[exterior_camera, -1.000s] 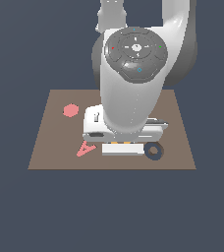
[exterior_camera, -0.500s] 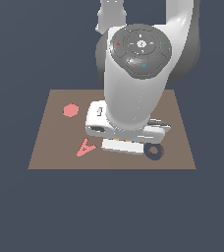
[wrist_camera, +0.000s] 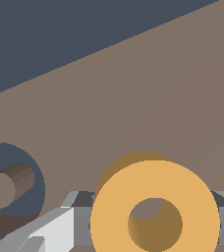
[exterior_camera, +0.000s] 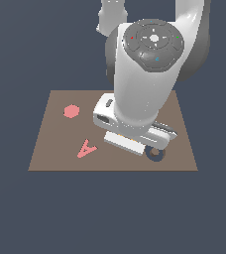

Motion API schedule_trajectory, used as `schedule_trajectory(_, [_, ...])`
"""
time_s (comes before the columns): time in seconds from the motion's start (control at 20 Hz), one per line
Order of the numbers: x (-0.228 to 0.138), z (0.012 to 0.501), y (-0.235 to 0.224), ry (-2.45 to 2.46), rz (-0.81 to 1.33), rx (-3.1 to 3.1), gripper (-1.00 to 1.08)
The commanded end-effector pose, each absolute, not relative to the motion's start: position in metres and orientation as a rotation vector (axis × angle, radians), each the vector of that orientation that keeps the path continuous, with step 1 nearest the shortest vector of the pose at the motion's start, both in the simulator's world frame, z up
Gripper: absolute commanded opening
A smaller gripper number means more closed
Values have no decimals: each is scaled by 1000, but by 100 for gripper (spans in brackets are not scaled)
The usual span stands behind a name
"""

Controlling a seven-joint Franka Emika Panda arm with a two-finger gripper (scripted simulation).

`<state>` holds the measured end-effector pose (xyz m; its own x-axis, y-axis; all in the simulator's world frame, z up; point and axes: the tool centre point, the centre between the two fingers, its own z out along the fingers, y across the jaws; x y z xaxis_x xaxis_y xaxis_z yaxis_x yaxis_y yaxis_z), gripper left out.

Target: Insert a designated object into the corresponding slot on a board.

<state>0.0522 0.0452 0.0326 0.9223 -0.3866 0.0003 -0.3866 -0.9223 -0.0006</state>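
Board (exterior_camera: 50,149): brown panel with dark void beyond all four edges. The arm's bulk covers its middle and the exterior view's right half; the near edge and the left half lie open. A pink hexagon (exterior_camera: 71,111) sits toward the far left corner, a pink A-shape (exterior_camera: 86,149) toward the near left.

Slot (exterior_camera: 155,154): dark ring-shaped recess with a raised core, close to the near edge, toward the near right corner, partly under the gripper body.

Ring (wrist_camera: 154,210): flat, orange-yellow, round central hole, edges clean. It sits between the grey fingers (wrist_camera: 82,199) of the gripper (wrist_camera: 153,216), jaws closed against its sides, beside the slot and not over it.

Compared with a second ago, the arm has shifted toward the exterior view's right, so more of the slot is covered.
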Motion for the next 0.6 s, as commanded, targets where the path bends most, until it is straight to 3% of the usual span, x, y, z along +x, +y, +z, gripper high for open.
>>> schedule_trajectory(0.0, [50,33,50,752,-2,-3049,-100])
schedule_trajectory(0.55, [46,35,75,1352,-2,-2834,-100])
